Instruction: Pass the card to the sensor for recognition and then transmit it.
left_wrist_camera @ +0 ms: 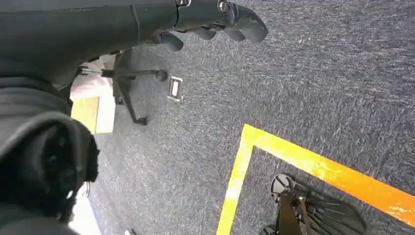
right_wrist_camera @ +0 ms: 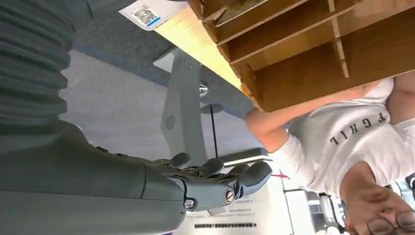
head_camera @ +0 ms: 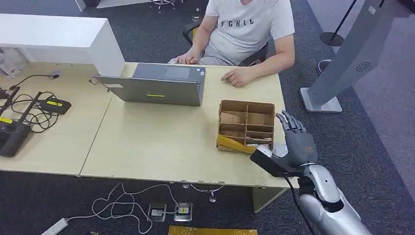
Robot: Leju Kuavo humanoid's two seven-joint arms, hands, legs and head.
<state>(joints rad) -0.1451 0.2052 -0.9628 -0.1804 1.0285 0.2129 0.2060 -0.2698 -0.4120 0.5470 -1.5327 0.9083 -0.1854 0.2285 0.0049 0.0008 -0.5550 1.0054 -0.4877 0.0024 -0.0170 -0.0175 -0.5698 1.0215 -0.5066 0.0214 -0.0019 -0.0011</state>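
The task looks barely begun. The right hand (head_camera: 295,142) hovers at the right edge of the surface (head_camera: 161,142), just beside the cardboard organiser (head_camera: 246,126), with its fingers (head_camera: 288,122) spread apart and holding nothing. In the right wrist view those fingers (right_wrist_camera: 215,171) show the same loose, released pose. A white card (right_wrist_camera: 147,13) printed with a QR code and a small blue mark lies on the surface near the front corner of the organiser; in the head view a pale slip (head_camera: 259,140) at the organiser's near edge is probably that card, though it is too small there to be sure. So the card has not yet been picked up, and presenting it to the sensor and handing it on both remain. No sensor can be identified with confidence; a dark flat object (head_camera: 269,163) sits under the right wrist, and what it is cannot be told.

The left hand (left_wrist_camera: 210,22) hangs over grey carpet (left_wrist_camera: 303,83) with a yellow floor line (left_wrist_camera: 313,164), its fingers open and holding nothing.

A person (head_camera: 247,29) sits across the surface behind an open laptop (head_camera: 156,85). The shirt reads "FGHIL" or similar. The laptop carries a small yellow-green sticker, unreadable. The QR code's surrounding text is too small to read.
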